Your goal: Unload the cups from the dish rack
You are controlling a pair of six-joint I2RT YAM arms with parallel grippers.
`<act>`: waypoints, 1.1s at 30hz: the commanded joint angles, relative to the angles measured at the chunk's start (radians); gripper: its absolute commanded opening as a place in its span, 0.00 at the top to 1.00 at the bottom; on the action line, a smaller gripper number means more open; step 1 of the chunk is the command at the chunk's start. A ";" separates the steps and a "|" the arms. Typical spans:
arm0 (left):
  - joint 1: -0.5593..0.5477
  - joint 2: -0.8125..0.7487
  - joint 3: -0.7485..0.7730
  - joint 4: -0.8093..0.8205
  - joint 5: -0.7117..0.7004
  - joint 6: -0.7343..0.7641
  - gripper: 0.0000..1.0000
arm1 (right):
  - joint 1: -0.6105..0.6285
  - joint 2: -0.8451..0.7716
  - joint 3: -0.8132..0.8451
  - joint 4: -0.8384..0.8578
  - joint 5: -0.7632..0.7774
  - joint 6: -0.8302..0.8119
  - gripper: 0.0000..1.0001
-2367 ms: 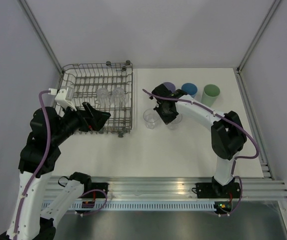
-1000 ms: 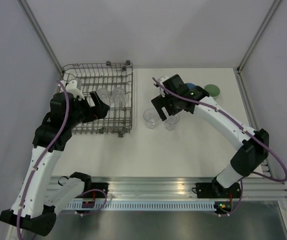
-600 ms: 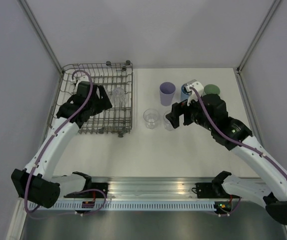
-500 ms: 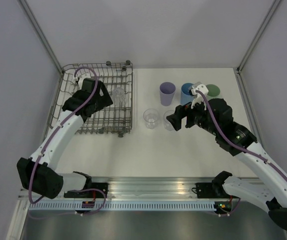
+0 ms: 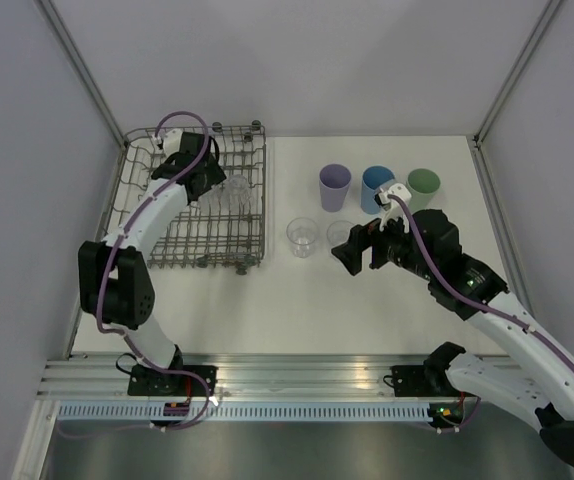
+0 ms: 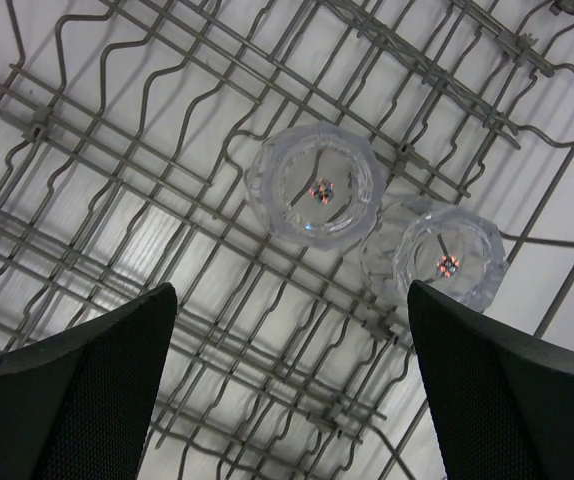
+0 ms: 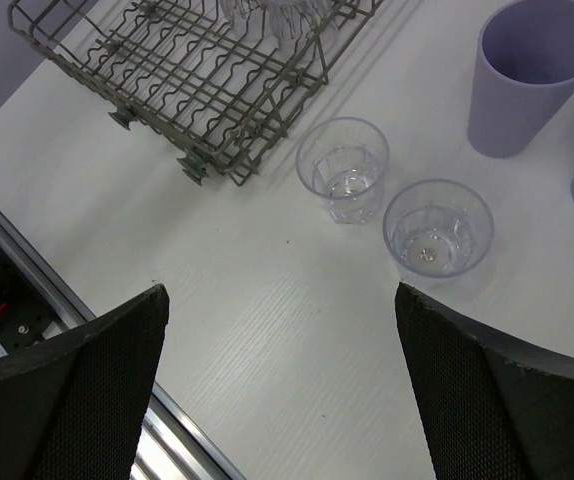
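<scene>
Clear cups [image 6: 315, 185]: two sit in rack [image 5: 197, 262]. Left claw [image 6: 287, 390] now above them, wide apart. Right claw [image 7: 282, 390] backed off, apart, empty.

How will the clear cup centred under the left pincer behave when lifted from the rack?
Likely light and stiff: the clear cup looks like thin faceted plastic. Its glossy wall could slip in the open left pincer. It seems to touch a second clear cup in the dish rack, so lifting may jostle it.
</scene>
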 commanded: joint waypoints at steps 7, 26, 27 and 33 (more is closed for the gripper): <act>0.025 0.219 0.185 0.050 -0.021 -0.061 0.00 | -0.004 -0.021 -0.041 0.094 -0.071 0.034 0.02; 0.038 0.384 0.274 0.021 -0.021 0.015 0.21 | -0.004 0.007 -0.075 0.140 -0.131 0.023 0.02; 0.038 0.384 0.274 0.019 -0.021 0.015 0.23 | -0.004 0.004 -0.075 0.140 -0.132 0.019 0.02; 0.038 0.333 0.251 0.013 -0.030 0.011 0.60 | -0.004 -0.001 -0.073 0.134 -0.120 0.011 0.02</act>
